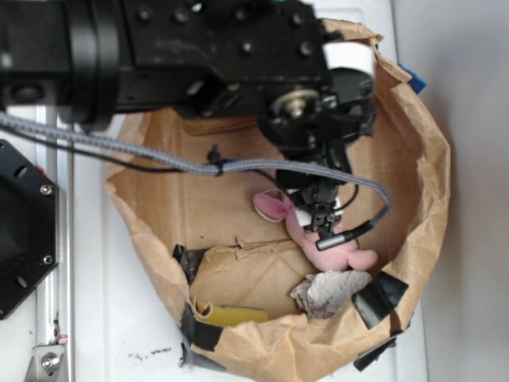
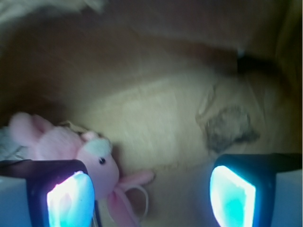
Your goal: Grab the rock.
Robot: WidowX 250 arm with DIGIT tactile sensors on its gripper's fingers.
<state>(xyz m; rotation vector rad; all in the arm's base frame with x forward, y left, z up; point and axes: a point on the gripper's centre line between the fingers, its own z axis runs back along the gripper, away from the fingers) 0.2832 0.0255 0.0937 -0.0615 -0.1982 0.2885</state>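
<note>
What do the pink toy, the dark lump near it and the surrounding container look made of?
Pink toy: soft plush fabric, going by its fuzzy matte surface, floppy ears and bead eye. Dark lump: probably stone, grey-brown, rough and jagged, though the wrist view is blurred. Container: creased brown paper, matte, with a rolled rim and black tape patches.

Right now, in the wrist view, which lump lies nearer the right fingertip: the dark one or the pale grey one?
The dark brown rock, just above the right fingertip. The pale grey lump shows clearly only in the exterior view, beside the pink plush toy.
</note>
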